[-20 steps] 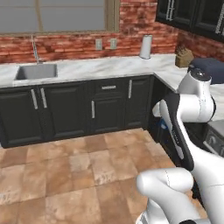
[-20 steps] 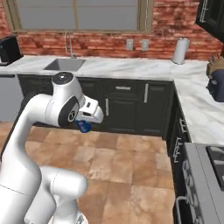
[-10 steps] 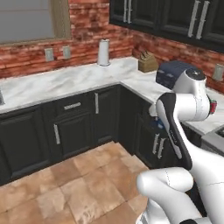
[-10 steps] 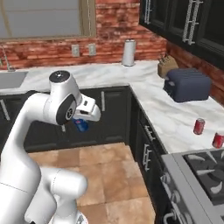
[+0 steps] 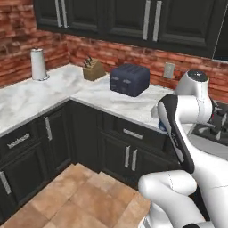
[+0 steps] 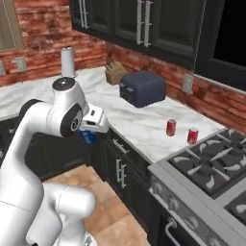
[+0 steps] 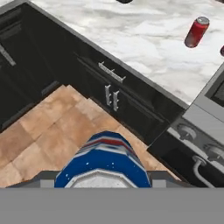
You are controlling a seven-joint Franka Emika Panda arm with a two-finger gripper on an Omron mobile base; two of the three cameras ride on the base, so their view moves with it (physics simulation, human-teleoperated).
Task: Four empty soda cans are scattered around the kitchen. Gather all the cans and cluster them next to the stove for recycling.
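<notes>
My gripper [image 6: 89,130] is shut on a blue soda can [image 6: 88,137] with a red-white label, held in front of the arm above the floor. In the hand view the blue soda can [image 7: 103,161] stands between my gripper's [image 7: 103,178] fingers, silver top toward the camera. Two red soda cans [image 6: 171,127] [image 6: 192,136] stand upright on the marble counter just left of the stove [image 6: 211,166]. One red soda can [image 7: 196,31] also appears in the hand view, with the stove's [image 7: 202,117] front knobs below it. A sliver of the blue soda can [image 5: 162,128] peeks past the arm in the left base view.
A dark toaster [image 6: 142,89], a knife block [image 6: 113,72] and a paper towel roll [image 6: 67,61] stand on the L-shaped marble counter [image 6: 139,125]. Dark cabinets [image 7: 111,94] run under it, more hang above, and tiled floor [image 5: 84,196] lies below.
The whole picture has swung from the sink wall to the corner counter and stove, so the base has moved. The blue can stays gripped as before.
</notes>
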